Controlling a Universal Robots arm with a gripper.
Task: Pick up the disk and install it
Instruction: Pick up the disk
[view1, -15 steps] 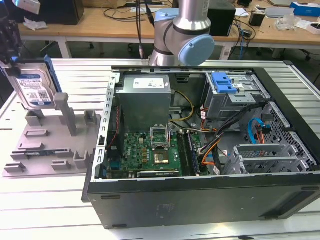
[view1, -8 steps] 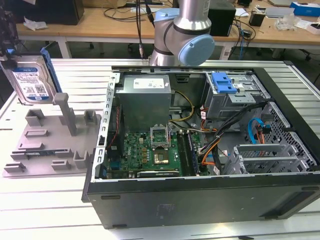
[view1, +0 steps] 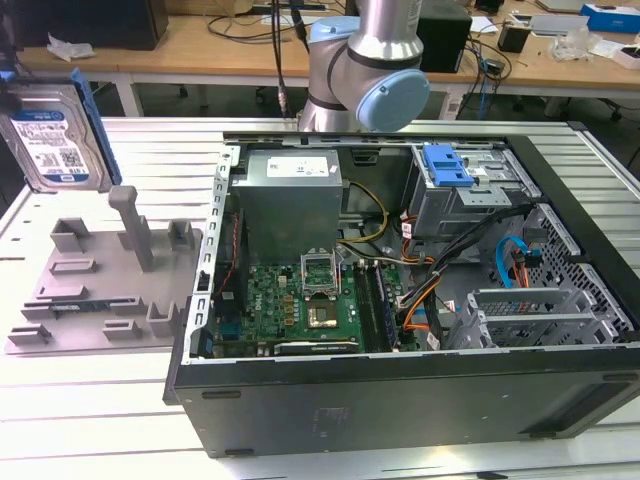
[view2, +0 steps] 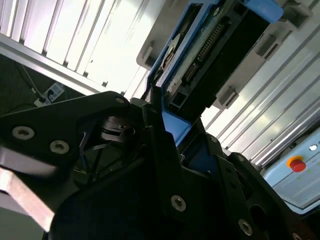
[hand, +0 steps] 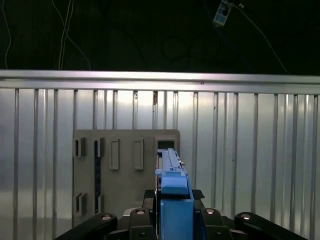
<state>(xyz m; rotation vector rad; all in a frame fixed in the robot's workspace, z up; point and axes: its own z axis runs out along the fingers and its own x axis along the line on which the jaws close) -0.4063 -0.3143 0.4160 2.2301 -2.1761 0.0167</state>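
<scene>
Jaws clamp the bright blue plastic carrier frame of the disk (view1: 52, 140), a flat rectangular silver metal drive with a white-and-blue label. It is held upright on edge at the exterior view's far left, raised over the far end of the grey plastic fixture (view1: 100, 290). In the first wrist view the black gripper (hand: 175, 196) holds the drive edge-on, with its fingers (hand: 149, 194) set 1 to each side of the blue frame. The second wrist view shows the drive's dark underside and its row of connector pins (view2: 210, 42).

The matte, moulded fixture carries 1 tall upright post (view1: 135, 225) and several low rectangular sockets. It lies flat on the ribbed aluminium table (view1: 90, 430).

Just beside the fixture, toward the exterior view's right, a black steel computer case (view1: 400, 410) lies on its side with the panel off. Inside are a green motherboard (view1: 300, 305), a boxy grey power supply (view1: 290, 195) and a silver drive cage (view1: 470, 205) topped by a ribbed blue latch (view1: 446, 165). Orange and black cables (view1: 425, 295) run between them.

Behind the case stands the arm (view1: 370, 40), a silver tube with a pale blue joint cap.
</scene>
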